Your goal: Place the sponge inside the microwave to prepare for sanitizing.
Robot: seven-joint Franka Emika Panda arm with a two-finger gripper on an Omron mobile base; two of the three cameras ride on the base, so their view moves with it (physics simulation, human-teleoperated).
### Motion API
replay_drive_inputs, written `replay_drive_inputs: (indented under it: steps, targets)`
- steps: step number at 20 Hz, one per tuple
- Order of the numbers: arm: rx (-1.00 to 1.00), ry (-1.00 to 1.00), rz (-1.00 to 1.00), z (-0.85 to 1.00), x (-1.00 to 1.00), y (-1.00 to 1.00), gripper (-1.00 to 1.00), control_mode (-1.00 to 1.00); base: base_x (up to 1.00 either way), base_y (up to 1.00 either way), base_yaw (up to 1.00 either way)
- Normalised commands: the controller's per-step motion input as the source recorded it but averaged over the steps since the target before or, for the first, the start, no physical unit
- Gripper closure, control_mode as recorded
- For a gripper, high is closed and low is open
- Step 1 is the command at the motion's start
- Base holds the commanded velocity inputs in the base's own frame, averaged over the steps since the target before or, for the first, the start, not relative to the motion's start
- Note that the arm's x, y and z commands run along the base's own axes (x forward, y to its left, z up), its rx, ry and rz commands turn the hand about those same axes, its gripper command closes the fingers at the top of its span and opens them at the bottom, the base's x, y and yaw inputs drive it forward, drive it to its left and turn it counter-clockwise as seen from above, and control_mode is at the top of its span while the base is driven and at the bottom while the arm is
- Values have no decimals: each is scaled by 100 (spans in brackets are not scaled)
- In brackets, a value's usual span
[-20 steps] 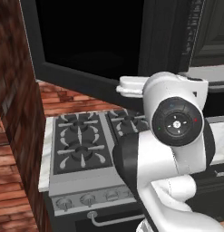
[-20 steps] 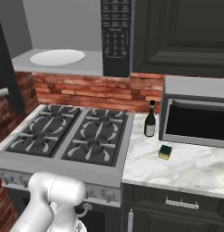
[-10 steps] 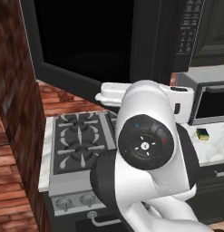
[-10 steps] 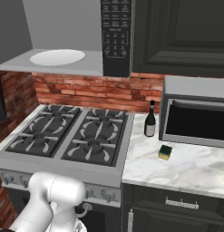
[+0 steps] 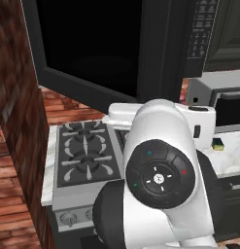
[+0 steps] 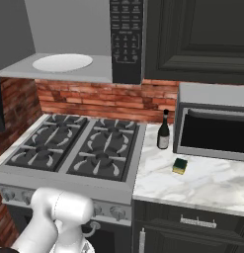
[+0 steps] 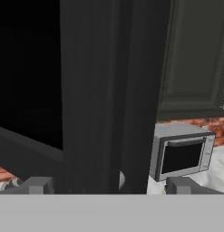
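Yellow-green sponge on marble counter, well apart from end effector, jaws apart.

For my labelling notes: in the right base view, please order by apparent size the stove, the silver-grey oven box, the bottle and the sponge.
Largest to smallest:
1. stove
2. silver-grey oven box
3. bottle
4. sponge
No two look alike in size.

A red brick backsplash runs across the middle of the right base view. Below it, at lower left, sits a grey four-burner gas stove; at lower right, a white marble countertop tops dark panelled base cabinets. A dark panelled wall cabinet fills the upper right.
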Motion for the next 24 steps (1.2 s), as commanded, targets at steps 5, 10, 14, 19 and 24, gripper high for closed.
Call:
replay_drive_inputs:
  steps: [5, 10, 14, 19, 24]
  targets:
    - [2, -1, 0, -20, -62, -4, -100, -100, 0, 0, 0]
    - [29, 15, 7, 0, -8, -42, -100, -100, 0, 0, 0]
    - [35, 23, 16, 7, 5, -47, -100, -100, 0, 0, 0]
    - [41, 9, 23, 16, -2, -42, -100, -100, 0, 0, 0]
    - [41, 1, 23, 1, 7, -37, -100, -100, 0, 0, 0]
